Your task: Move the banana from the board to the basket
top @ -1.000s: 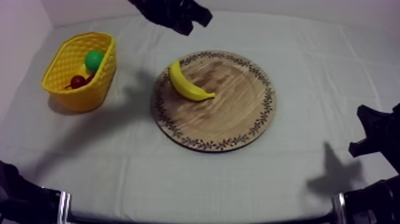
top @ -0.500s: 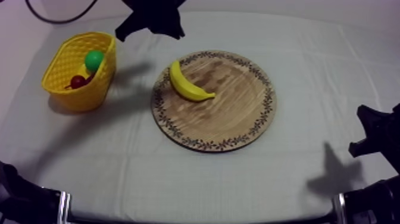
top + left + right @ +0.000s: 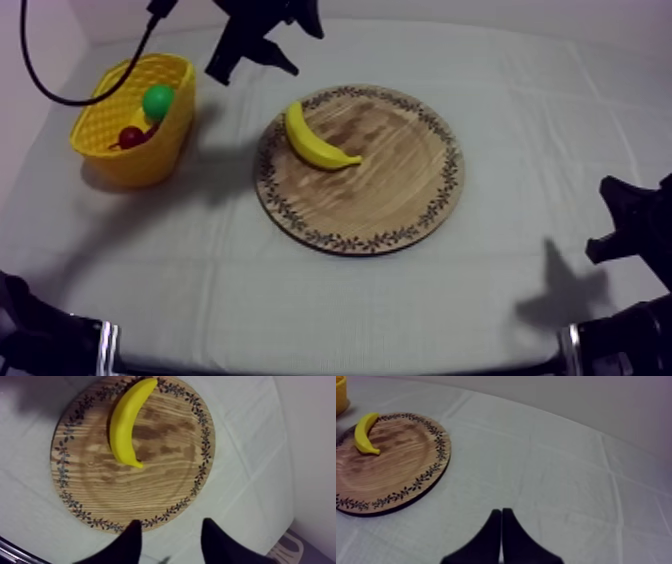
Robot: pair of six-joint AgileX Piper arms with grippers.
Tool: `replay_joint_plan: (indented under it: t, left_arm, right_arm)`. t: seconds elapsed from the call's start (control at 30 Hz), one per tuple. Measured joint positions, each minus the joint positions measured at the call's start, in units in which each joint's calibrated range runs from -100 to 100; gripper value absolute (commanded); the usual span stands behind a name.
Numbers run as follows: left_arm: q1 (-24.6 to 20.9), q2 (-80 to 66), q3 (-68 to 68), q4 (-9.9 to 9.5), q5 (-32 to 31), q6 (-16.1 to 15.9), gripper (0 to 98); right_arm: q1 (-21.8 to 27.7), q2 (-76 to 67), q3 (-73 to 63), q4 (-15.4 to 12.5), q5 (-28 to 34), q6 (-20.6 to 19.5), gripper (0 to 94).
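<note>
Approach stage, nothing grasped yet. Banana (image 3: 318, 140) lies on the left part of the wooden board (image 3: 400, 190), mid-frame in the top view. Left gripper (image 3: 252, 66) hangs at upper left, between board and yellow basket (image 3: 135, 160) — fingers wide apart, empty. Right gripper (image 3: 501, 526) is pinched together on nothing, low at the right edge. Next, by my reading: descend over the banana's middle, fingers straddling it, then close.

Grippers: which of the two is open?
The left gripper, spread apart beside the wooden board; the right gripper is closed to a narrow wedge.
</note>
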State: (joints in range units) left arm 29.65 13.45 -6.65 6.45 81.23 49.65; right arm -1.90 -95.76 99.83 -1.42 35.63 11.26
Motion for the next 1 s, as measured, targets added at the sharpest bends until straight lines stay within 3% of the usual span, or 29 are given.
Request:
replay_joint_plan:
  t: [0.17,0.4,1.0]
  left_arm:
    - [-0.02,0.17,-1.1,0.75,0.18,-0.47,80.2]
    - [-0.21,0.94,-1.27,0.95,0.27,-1.21,88.8]
    - [-1.54,12.94,2.95,1.15,0.84,-4.02,85.8]
  right_arm:
    - [0.0,0.0,0.0,0.0,0.02,0.0,0.2]
    - [0.0,0.0,0.0,0.0,0.02,0.0,0.2]
    - [0.0,0.0,0.0,0.0,0.02,0.0,0.2]
